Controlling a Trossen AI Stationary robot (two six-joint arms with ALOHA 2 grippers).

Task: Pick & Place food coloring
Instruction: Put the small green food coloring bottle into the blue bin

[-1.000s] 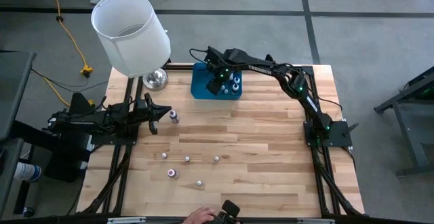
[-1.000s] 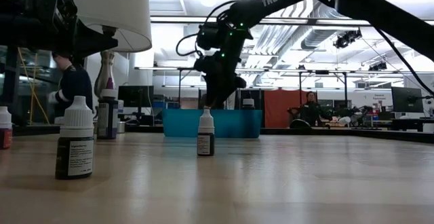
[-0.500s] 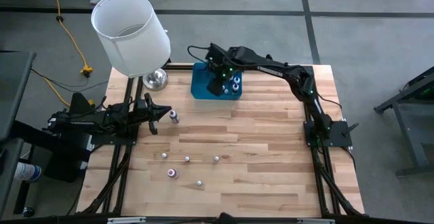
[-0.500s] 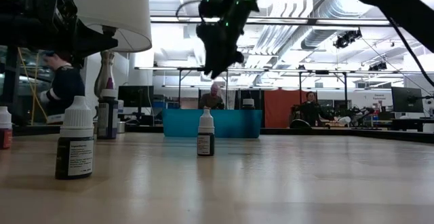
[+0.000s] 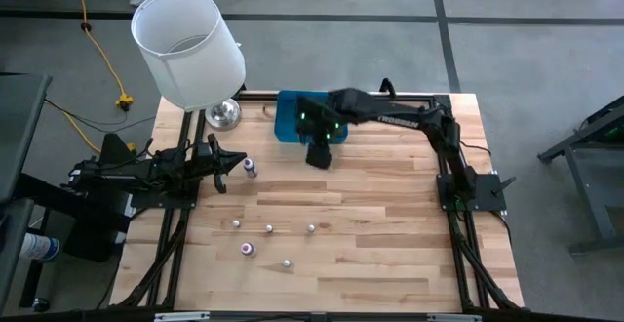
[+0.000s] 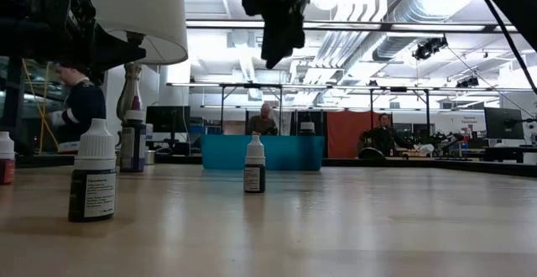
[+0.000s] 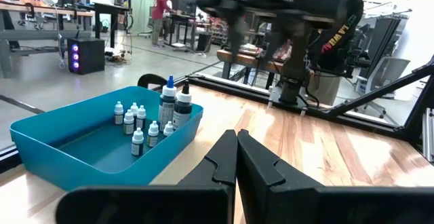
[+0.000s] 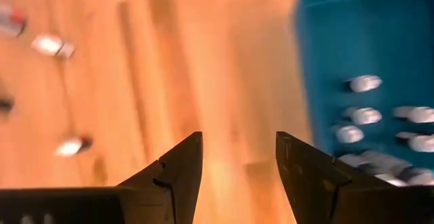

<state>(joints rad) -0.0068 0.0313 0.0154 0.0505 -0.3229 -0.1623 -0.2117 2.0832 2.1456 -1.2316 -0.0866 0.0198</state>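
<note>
Several small white-capped food coloring bottles (image 7: 137, 141) stand in the blue tray (image 5: 290, 119) at the table's far edge. Several more stand upright and loose on the wood: one by my left gripper (image 5: 250, 169), and others near the front (image 5: 269, 229), (image 5: 248, 249), (image 6: 254, 166). My right gripper (image 8: 239, 163) hangs open and empty high above the table, just on the near side of the tray (image 8: 366, 41); the low view shows it pointing down (image 6: 273, 59). My left gripper (image 7: 236, 157) is shut and rests level at the table's left edge (image 5: 229, 163).
A lamp with a white shade (image 5: 188, 47) and a shiny metal base (image 5: 222, 115) stands at the far left corner, beside the tray. Bare wood lies between the tray and the loose bottles. People show in the room beyond the table.
My right gripper has risen out of the blue tray and swung toward the table's near edge, rolling a little. It stays open with nothing between its fingers. The bottles have not moved.
</note>
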